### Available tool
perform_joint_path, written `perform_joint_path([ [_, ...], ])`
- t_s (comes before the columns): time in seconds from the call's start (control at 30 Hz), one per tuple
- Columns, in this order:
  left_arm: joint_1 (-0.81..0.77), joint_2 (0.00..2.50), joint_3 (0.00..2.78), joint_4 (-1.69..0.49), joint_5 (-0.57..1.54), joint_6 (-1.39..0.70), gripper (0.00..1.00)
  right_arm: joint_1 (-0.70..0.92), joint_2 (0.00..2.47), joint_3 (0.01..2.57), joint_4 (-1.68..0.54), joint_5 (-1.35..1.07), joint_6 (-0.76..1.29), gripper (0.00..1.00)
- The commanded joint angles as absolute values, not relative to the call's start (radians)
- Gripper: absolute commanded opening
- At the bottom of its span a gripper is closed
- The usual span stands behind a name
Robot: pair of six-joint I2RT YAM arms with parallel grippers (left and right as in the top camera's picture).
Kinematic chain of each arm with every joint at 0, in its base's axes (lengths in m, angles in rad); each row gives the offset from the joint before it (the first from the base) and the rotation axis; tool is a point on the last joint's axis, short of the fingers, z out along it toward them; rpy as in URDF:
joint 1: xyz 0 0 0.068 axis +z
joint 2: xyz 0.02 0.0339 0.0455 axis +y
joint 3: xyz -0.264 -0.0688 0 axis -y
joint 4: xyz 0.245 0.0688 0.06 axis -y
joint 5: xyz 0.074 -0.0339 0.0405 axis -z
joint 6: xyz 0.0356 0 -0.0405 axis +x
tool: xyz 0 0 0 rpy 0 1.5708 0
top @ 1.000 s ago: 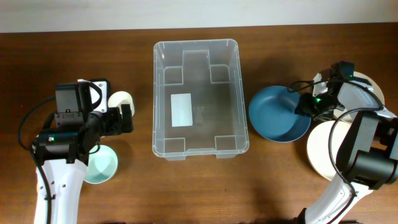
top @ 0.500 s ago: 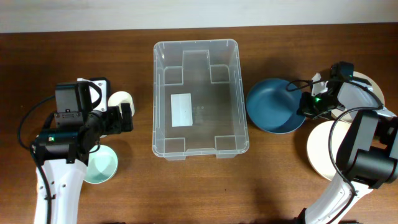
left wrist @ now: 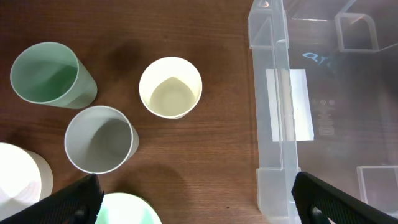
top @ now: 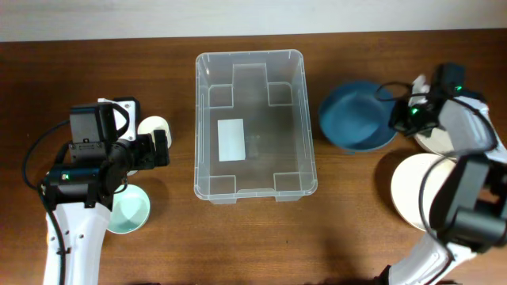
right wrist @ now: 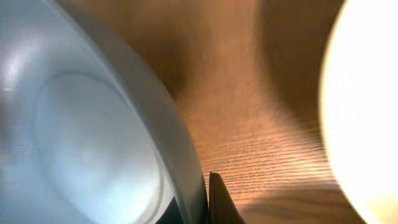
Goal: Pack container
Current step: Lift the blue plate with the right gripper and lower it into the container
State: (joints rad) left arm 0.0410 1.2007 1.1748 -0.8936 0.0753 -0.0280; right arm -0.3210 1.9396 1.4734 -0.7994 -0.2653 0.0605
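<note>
The right tool [top: 400, 119], now clamped on the round dark-blue bowl's [top: 356, 115] rim, is lifting and tilting it off the wooden surface [top: 356, 229]. Just beside it, the large clear rectangular plastic container [top: 249, 54] is sitting empty mid-surface. The left tool [top: 162, 149] is hanging wide apart.

overhead: straight down | left wrist: downward — shares container [left wrist: 336, 124] | right wrist: close-up

Clear glossy plastic container [top: 249, 127] on matt wood-grain table [top: 356, 222]
</note>
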Motion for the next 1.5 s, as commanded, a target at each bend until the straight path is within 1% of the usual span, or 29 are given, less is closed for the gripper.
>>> perform_joint_path([
  [0.0,0.039,1.198,1.199,-0.891,0.083,-0.041,0.99,-0.318,1.784,1.538,-0.796,-0.263,0.114,0.04],
  [0.17,0.039,1.198,1.199,-0.891,0.083,-0.041,0.99,-0.267,1.645,1.562,-0.796,-0.267,0.113,0.04],
  [0.33,0.039,1.198,1.199,-0.891,0.083,-0.041,0.99,-0.097,1.560,1.600,-0.790,-0.263,0.115,0.04],
  [0.47,0.039,1.198,1.199,-0.892,0.083,-0.041,1.00,0.087,1.568,1.610,-0.742,-0.179,0.171,0.04],
  [0.6,0.039,1.198,1.199,-0.891,0.083,-0.041,0.99,0.270,1.649,1.610,-0.651,-0.035,0.174,0.04],
  [0.67,0.039,1.198,1.199,-0.891,0.083,-0.041,0.99,0.321,1.698,1.609,-0.622,0.019,0.174,0.04],
  [0.8,0.039,1.198,1.199,-0.891,0.083,-0.041,0.99,0.379,1.826,1.610,-0.581,0.072,0.173,0.04],
  [0.97,0.039,1.198,1.199,-0.890,0.082,-0.040,0.99,0.387,1.955,1.610,-0.563,0.072,0.173,0.04],
  [1.17,0.039,1.198,1.199,-0.889,0.083,-0.037,0.99,0.385,2.017,1.610,-0.556,0.072,0.138,0.04],
  [1.2,0.039,1.198,1.199,-0.889,0.083,-0.037,0.99,0.385,2.017,1.610,-0.556,0.072,0.127,0.05],
  [1.27,0.039,1.198,1.199,-0.886,0.083,-0.037,0.99,0.387,2.014,1.610,-0.556,0.072,0.105,0.18],
  [1.3,0.039,1.198,1.199,-0.885,0.083,-0.037,0.99,0.387,2.011,1.613,-0.558,0.072,0.101,0.27],
  [1.33,0.039,1.198,1.199,-0.883,0.083,-0.037,0.99,0.387,2.007,1.618,-0.564,0.070,0.096,0.27],
  [1.4,0.039,1.198,1.199,-0.880,0.082,-0.037,0.99,0.387,1.991,1.643,-0.590,0.061,0.073,0.31],
  [1.47,0.039,1.198,1.199,-0.876,0.083,-0.037,0.99,0.387,1.951,1.714,-0.665,0.064,0.045,0.36],
])
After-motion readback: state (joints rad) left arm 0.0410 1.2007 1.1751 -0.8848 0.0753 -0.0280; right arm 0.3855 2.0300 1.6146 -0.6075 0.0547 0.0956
